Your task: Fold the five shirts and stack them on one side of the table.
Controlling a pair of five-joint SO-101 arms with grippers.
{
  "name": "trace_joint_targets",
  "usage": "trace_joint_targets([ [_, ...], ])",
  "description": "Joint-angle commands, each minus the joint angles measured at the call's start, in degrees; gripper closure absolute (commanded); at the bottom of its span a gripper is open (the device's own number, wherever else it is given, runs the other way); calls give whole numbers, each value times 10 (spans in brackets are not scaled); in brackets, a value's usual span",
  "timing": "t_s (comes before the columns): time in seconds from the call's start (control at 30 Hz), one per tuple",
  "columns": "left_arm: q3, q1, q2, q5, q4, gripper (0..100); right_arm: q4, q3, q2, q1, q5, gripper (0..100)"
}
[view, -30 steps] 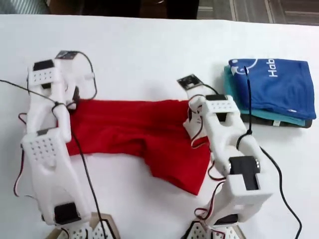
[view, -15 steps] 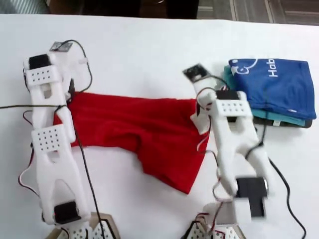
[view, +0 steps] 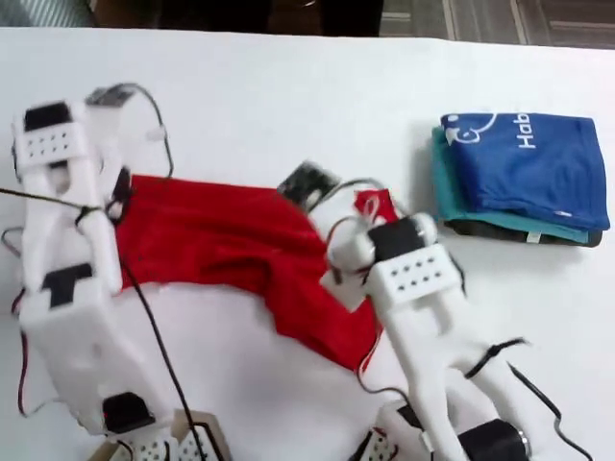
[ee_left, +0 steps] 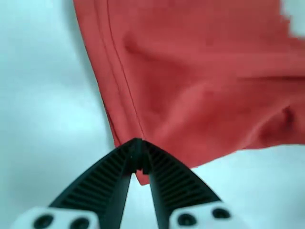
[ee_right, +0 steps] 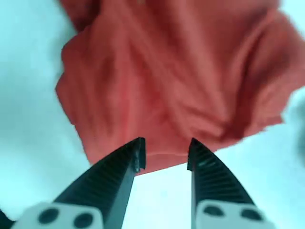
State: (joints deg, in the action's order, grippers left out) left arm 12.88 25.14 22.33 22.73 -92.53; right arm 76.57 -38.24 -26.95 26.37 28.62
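Lying on the table: a red shirt [view: 221, 240], crumpled and spread crosswise between the two arms, near the middle of the table.
Left gripper [ee_left: 139, 157]: jaws pinched together on a hemmed corner of the red shirt; in the high view the left arm [view: 67, 240] covers it.
Right gripper [ee_right: 165, 152]: jaws standing apart over a bunched edge of the red shirt, holding nothing; whether the tips touch the cloth is hard to tell.
Hidden: the right arm [view: 413, 288] lies over the near right part of the red shirt, and a small red patch shows just past it.
Cut off: both arms' bases run out at the near edge of the high view.
Pile of folded shirts [view: 538, 182]: at the right side of the table, well apart from the red shirt; a blue shirt [view: 528, 144] on top, a teal shirt [view: 450, 192] under it, a dark layer [view: 509, 233] showing as a thin edge at the bottom; how many lie there is unclear.
Surface: a plain white table [view: 288, 86], with thin black cables [view: 159, 327] trailing along the arms.
Room: dark floor [view: 461, 19] beyond the table's far edge.
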Motion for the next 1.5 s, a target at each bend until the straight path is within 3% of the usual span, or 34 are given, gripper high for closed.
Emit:
trace_joint_targets([
  [0.0,-205,17,-111,32,113,974,-39,-52,-23,33,3,851],
  [0.13,-335,17,-141,41,224,974,-95,-135,-22,51,3,851],
  [0.27,-360,24,-129,39,286,974,-118,-206,-22,49,4,852],
  [0.47,-358,51,-101,41,329,974,-119,-263,-22,6,127,854],
  [0.77,-255,59,-73,41,228,974,-159,-263,-23,-211,251,854],
  [1.1,-113,35,-74,38,76,974,-46,-207,-44,-179,256,854],
  [1.23,-104,17,-72,37,84,974,-24,-123,-120,-182,213,854],
  [1.4,-97,-29,-71,-49,164,974,-163,-61,-145,-182,11,856],
  [1.47,-80,-52,-61,-84,184,975,-224,-47,-110,-179,-34,890],
])
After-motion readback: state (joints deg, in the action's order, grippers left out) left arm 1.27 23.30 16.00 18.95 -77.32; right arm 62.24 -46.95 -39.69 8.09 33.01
